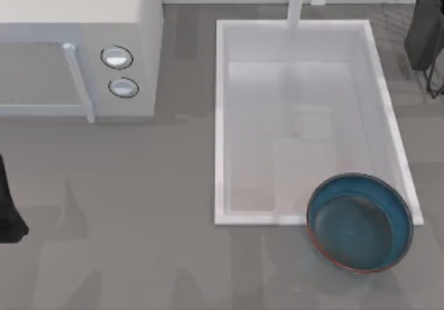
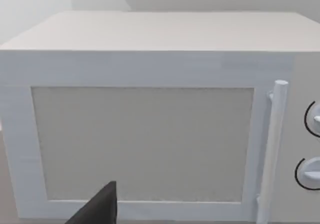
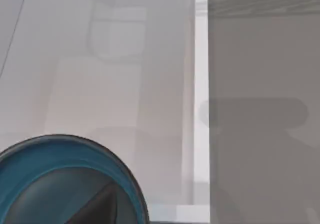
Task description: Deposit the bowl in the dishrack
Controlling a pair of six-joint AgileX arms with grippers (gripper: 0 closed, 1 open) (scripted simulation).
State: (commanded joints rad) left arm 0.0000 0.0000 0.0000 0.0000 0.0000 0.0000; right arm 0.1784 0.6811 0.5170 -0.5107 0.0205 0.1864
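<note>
Bowl: the bowl (image 1: pixel 361 223) sits at 5 o'clock in the top view. It is upright, with the open teal side facing straight up at the camera. It is round, so you get no long axis and no heading to log. Its far edge covers the near right corner of the white basin (image 1: pixel 220 116), and the rest lies over the grey counter (image 1: pixel 139 206). You cannot tell whether it rests on the basin's rim or on the counter.

Right wrist view: the bowl (image 3: pixel 55 159) is cut off by the frame edge, so you see one arc of the dark grey rim and part of the blue inside. The right gripper (image 3: pixel 95 206) shows as a dark wedge in front of that inside. You cannot tell its state, nor whether it touches the bowl.

Left arm: it is parked at 9 o'clock on the table edge (image 1: pixel 8 206). The left gripper (image 2: pixel 97 209) is a dark sliver facing the microwave (image 2: pixel 150 33) door, and again you cannot tell its state.

Surroundings: the microwave (image 1: pixel 76 5) is at 10 o'clock, with its bar handle (image 1: pixel 78 81) and two knobs (image 1: pixel 116 57). The tap (image 1: pixel 297 1) is at 12 o'clock, behind the basin. A dark shape (image 1: pixel 424 26) at 2 o'clock is cut off by the frame, with thin wires beside it. It is too unclear to identify.
</note>
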